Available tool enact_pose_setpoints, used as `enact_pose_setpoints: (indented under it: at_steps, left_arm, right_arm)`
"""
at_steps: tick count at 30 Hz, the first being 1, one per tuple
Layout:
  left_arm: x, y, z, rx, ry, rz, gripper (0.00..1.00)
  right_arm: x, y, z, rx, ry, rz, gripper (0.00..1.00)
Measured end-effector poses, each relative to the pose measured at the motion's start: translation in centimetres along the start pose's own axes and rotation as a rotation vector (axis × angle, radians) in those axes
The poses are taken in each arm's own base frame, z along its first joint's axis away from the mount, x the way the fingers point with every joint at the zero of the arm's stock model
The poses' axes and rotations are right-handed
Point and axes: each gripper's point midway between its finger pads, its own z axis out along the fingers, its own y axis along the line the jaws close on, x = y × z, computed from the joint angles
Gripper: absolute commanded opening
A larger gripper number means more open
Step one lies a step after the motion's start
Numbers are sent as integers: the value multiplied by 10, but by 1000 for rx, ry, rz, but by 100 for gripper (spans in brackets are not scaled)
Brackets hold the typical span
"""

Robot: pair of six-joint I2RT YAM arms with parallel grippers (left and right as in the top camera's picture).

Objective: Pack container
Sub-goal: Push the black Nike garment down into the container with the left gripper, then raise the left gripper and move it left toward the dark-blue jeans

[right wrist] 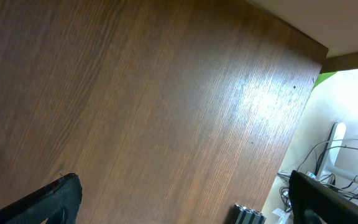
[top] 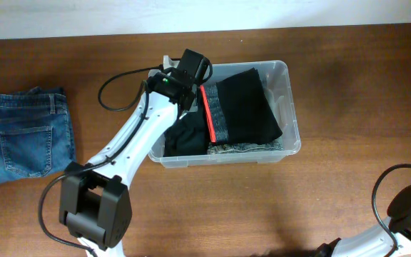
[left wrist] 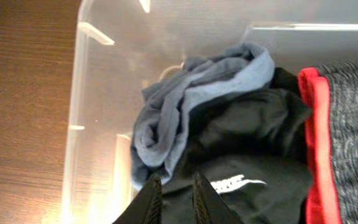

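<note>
At about twelve o'clock on the table (top: 334,207), the container (top: 292,107) sits part-filled with dark folded clothes (top: 245,107). The left fingers (left wrist: 151,200) hang over its nine-o'clock end, barely parted, with nothing visibly pinched. The right fingers (right wrist: 55,199) gape wide and empty at five o'clock. The thin clear plastic probably flexes and slides easily, so the rolled rim at a short end looks the best hold.
</note>
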Motion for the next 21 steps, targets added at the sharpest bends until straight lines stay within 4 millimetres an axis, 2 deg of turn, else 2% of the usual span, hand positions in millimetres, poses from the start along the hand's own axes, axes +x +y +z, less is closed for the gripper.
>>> enact_pose_setpoints:
  at_steps: [5, 9, 14, 18, 21]
  left_arm:
    - [1, 5, 15, -23, 15, -8, 18]
    - [17, 3, 45, -39, 91, 5, 18]
    - [30, -4, 68, -30, 146, 15, 18]
    - [30, -5, 65, -23, 155, 34, 18]
    - [21, -5, 54, -9, 146, 48, 21]
  right_arm:
    - [0, 0, 0, 0, 0, 0, 99]
    - [0, 0, 0, 0, 0, 0, 99]
    - [0, 0, 0, 0, 0, 0, 99]
    - [0, 0, 0, 0, 0, 0, 99]
    - [0, 0, 0, 0, 0, 0, 99]
